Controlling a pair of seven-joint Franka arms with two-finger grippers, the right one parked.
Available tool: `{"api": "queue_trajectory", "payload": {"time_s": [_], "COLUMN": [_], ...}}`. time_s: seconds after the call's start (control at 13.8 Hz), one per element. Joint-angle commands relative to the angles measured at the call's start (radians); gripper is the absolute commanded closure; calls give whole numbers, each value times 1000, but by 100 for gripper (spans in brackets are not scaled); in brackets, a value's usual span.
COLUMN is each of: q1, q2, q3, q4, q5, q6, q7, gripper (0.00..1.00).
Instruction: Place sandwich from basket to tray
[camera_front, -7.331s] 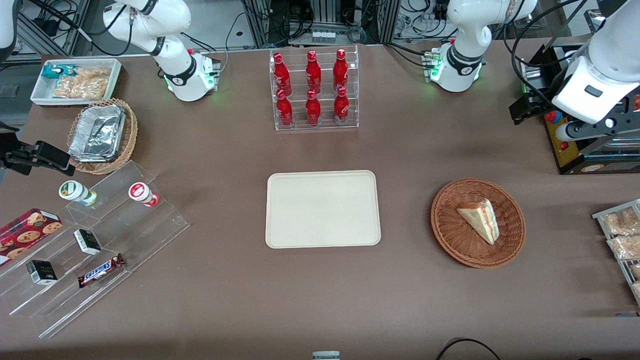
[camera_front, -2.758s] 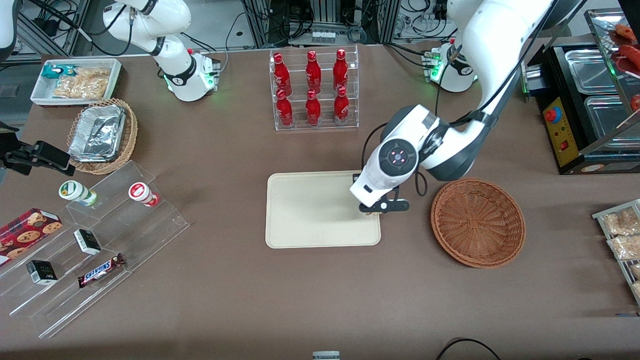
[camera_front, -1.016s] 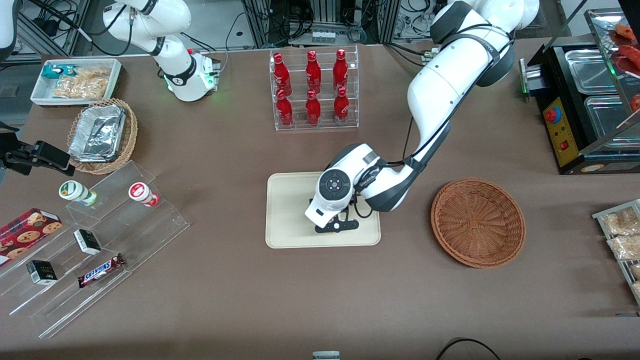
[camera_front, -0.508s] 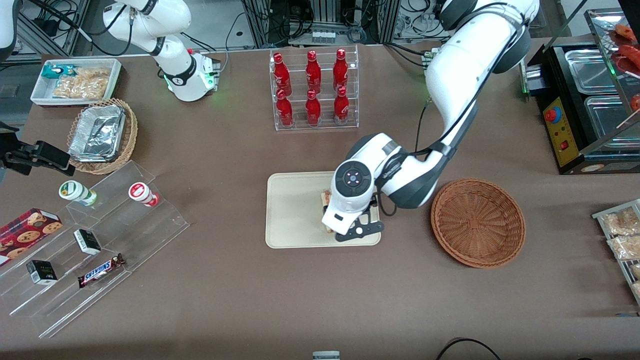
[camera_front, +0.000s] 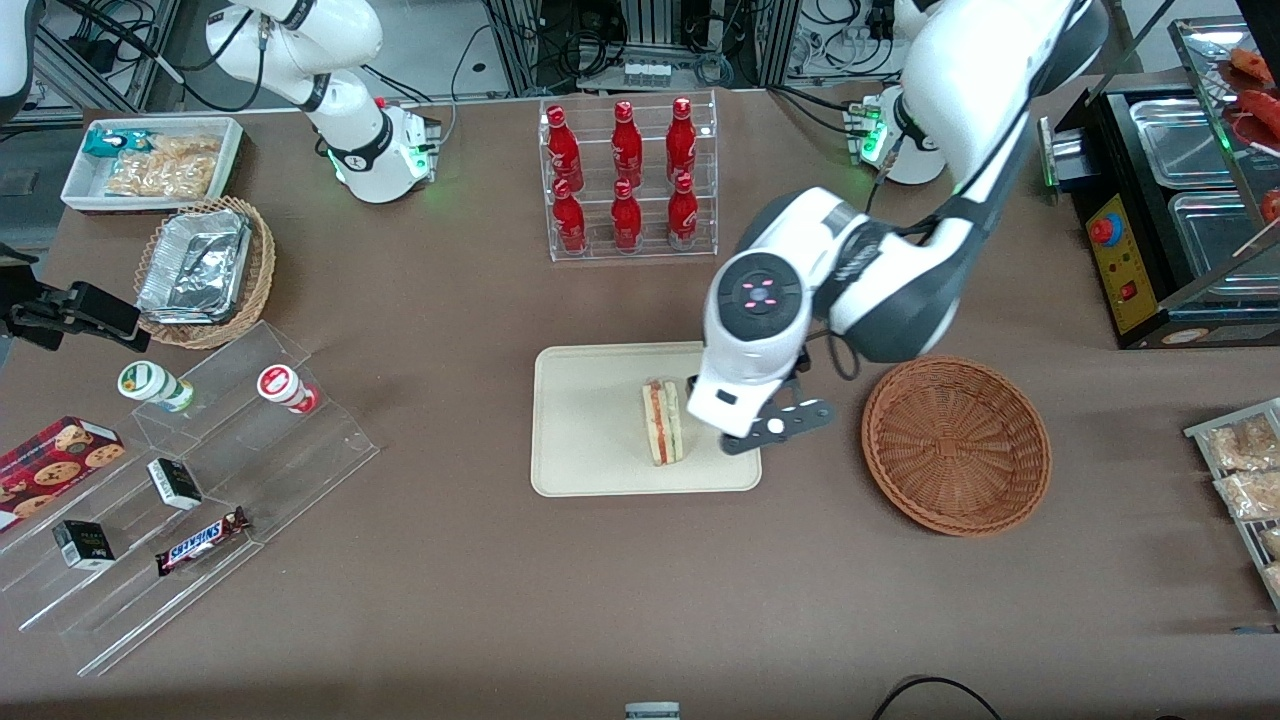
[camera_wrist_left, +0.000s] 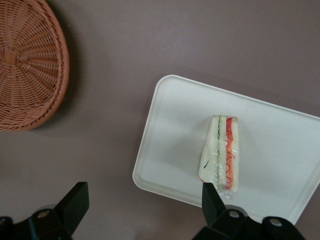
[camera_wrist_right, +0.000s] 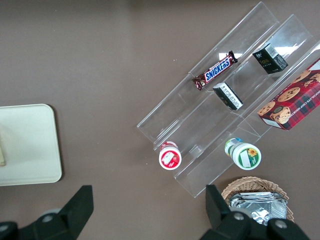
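Sandwich on tray, tool open above tray edge

The sandwich (camera_front: 662, 421) stands on its edge on the tray (camera_front: 590, 420), filling layers up: red stripe and green stripe between pale bread, w/ clear wrap around it. It sits in the tray half nearer the basket (camera_front: 955, 445), apart from the low rim. In the left wrist view the sandwich (camera_wrist_left: 222, 155) rests alone on the tray (camera_wrist_left: 280, 145), nothing touching it.

The tool (camera_front: 757, 425) hangs above the tray's edge toward the basket, raised clear of the sandwich. Its two fingers (camera_wrist_left: 74, 204) are spread wide apart in the wrist view, gripping nothing; the sandwich shows close to one fingertip but not between them.

The basket sits on the table (camera_front: 450, 580) beside the tray, toward the working arm's end, w/ nothing in it. Basket and tray are apart, bare table between.

Farther from the front camera than the tray: a clear rack of red bottles (camera_front: 627, 175). Toward the parked arm's end: clear stepped shelves (camera_front: 190, 490) w/ a Snickers bar (camera_front: 200, 541), small cartons and two cups, plus a tan wicker basket w/ foil trays (camera_front: 203, 268).
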Motion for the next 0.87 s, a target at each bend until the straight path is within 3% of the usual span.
{"api": "queue_trajectory", "payload": {"time_s": [0.0,0.36,0.51,0.8], "q1": [88,273,284,265], "q2": [-80,-231,-299,-474], "q3": [3,-2,36,87], "q4": [-34,-33,-46,-200], "q5": [-28,-63,-80,-108], "q6": [-76,-285,-312,-310], "q7": [100,481,615,639], "gripper": [0,0,0,0]}}
